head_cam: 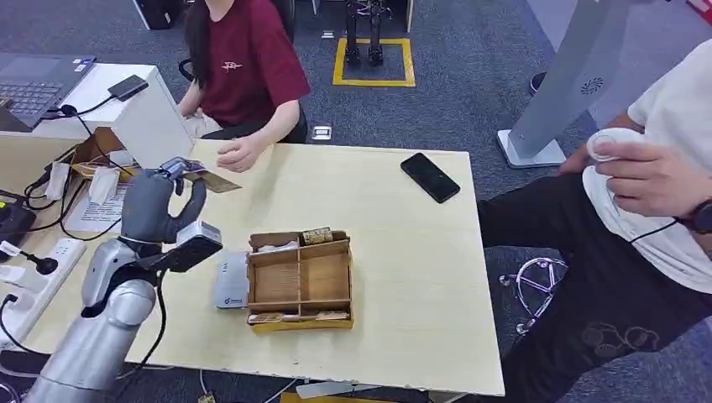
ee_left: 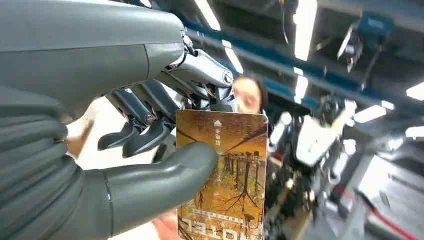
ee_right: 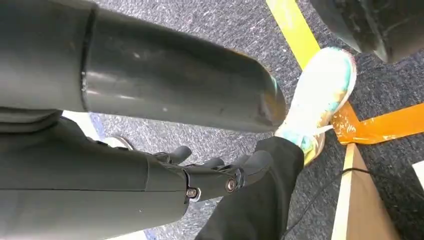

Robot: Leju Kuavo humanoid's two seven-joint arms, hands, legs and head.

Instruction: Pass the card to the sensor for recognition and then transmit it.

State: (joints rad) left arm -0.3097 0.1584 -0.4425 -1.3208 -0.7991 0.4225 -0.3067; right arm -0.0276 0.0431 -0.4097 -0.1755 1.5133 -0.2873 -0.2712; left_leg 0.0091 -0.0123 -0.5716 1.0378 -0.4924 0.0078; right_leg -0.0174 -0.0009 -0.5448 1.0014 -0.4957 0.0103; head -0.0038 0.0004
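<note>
My left hand (head_cam: 159,206) is raised over the table's left part and pinches a golden card (head_cam: 206,178) between the thumb and the fingers. In the left wrist view the card (ee_left: 227,175) shows an autumn forest print and hotel lettering, with my thumb (ee_left: 165,175) pressed on its face. The card points toward the open hand (head_cam: 239,155) of a person in a red shirt seated across the table, a short gap away. A small white sensor box (head_cam: 229,281) lies on the table beside a wooden tray. My right hand (ee_right: 215,172) hangs over the floor, fingers loosely apart, holding nothing.
The wooden compartment tray (head_cam: 298,281) holds more cards along its ends. A black phone (head_cam: 430,177) lies at the far right of the table (head_cam: 403,277). Cables, a power strip (head_cam: 42,269) and a laptop (head_cam: 34,84) are at the left. A second person (head_cam: 646,193) sits at the right.
</note>
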